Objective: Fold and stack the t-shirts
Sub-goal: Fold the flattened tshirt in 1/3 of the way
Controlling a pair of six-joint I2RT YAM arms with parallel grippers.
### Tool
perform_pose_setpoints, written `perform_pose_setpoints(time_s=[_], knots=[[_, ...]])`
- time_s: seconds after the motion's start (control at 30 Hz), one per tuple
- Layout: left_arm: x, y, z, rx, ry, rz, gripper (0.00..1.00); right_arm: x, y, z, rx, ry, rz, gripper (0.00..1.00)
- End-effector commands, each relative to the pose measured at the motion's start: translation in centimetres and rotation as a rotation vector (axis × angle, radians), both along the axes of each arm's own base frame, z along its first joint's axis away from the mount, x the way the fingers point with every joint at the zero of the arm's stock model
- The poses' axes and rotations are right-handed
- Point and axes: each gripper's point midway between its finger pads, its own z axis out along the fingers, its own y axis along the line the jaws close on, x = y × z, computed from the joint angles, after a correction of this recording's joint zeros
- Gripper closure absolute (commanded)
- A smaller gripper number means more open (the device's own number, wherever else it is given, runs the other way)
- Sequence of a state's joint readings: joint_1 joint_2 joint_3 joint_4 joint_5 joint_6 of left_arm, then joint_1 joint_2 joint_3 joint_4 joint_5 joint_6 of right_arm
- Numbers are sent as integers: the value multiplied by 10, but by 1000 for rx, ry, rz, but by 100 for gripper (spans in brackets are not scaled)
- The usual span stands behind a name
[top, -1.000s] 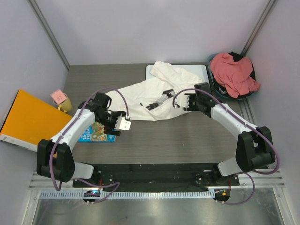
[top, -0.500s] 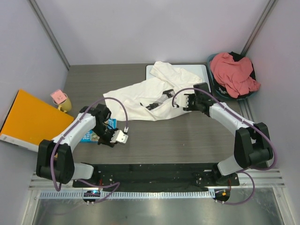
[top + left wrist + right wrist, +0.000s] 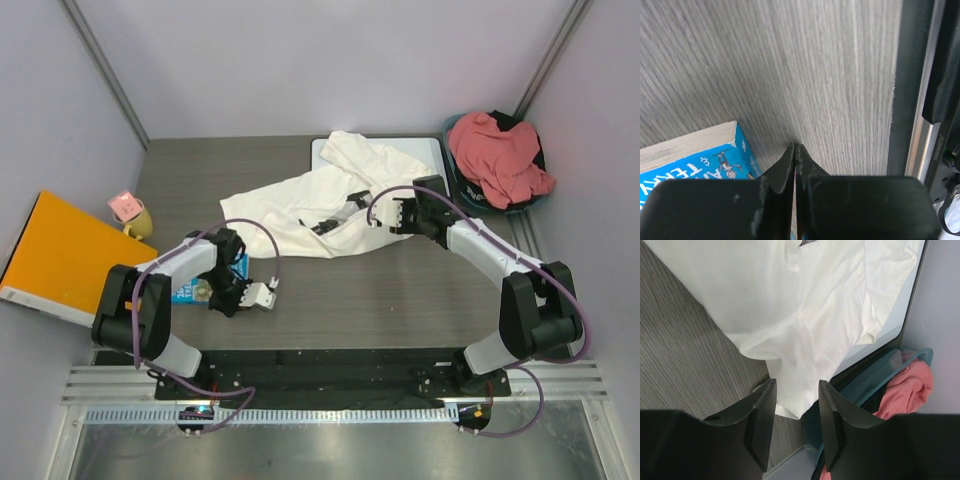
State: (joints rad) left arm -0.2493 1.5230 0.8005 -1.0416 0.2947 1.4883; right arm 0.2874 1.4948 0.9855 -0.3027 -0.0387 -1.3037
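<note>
moved: left gripper (image 3: 262, 296) pulled back near-left, now shut, empty, by book (image 3: 188, 290)
right gripper (image 3: 394, 218): jaws half apart, nothing between
white shirt (image 3: 300, 205): crumpled mid-table, long axis near-left to far-right, far end on whiteboard (image 3: 432, 152); just left of right gripper
nearer arm: right
pink shirt (image 3: 497, 155): in basket (image 3: 522, 207), far right

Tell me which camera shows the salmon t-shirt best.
The top external view: most of the salmon t-shirt shows, bunched in the teal basket at the far right. The right wrist view catches only a corner of the salmon t-shirt behind the basket's rim. The left wrist view shows none of it.
</note>
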Motion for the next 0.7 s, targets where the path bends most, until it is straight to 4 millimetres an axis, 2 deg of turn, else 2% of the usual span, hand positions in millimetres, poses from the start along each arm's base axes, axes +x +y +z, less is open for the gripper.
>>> perform_pose_setpoints(time_s=[0.0, 0.13, 0.2, 0.27, 0.3, 0.4, 0.47, 0.53, 0.67], knots=[[52, 19, -28, 130, -216, 33, 100, 11, 5, 18, 37, -60, -24, 56], [93, 27, -31, 206, -365, 117, 100, 12, 6, 16, 51, -57, -29, 56], [120, 38, -30, 279, -462, 171, 100, 12, 7, 15, 61, -55, -30, 56], [137, 43, -29, 318, -523, 207, 100, 13, 9, 16, 67, -58, -34, 56], [151, 44, -25, 332, -557, 245, 100, 14, 10, 15, 71, -58, -33, 56], [176, 44, -20, 358, -632, 321, 100, 15, 12, 15, 77, -59, -30, 56], [185, 38, -16, 357, -652, 342, 100, 16, 12, 14, 77, -61, -32, 56], [186, 36, -16, 370, -657, 355, 100, 16, 13, 15, 78, -63, -31, 56], [179, 30, -13, 370, -648, 360, 100, 15, 11, 13, 80, -60, -39, 56]])
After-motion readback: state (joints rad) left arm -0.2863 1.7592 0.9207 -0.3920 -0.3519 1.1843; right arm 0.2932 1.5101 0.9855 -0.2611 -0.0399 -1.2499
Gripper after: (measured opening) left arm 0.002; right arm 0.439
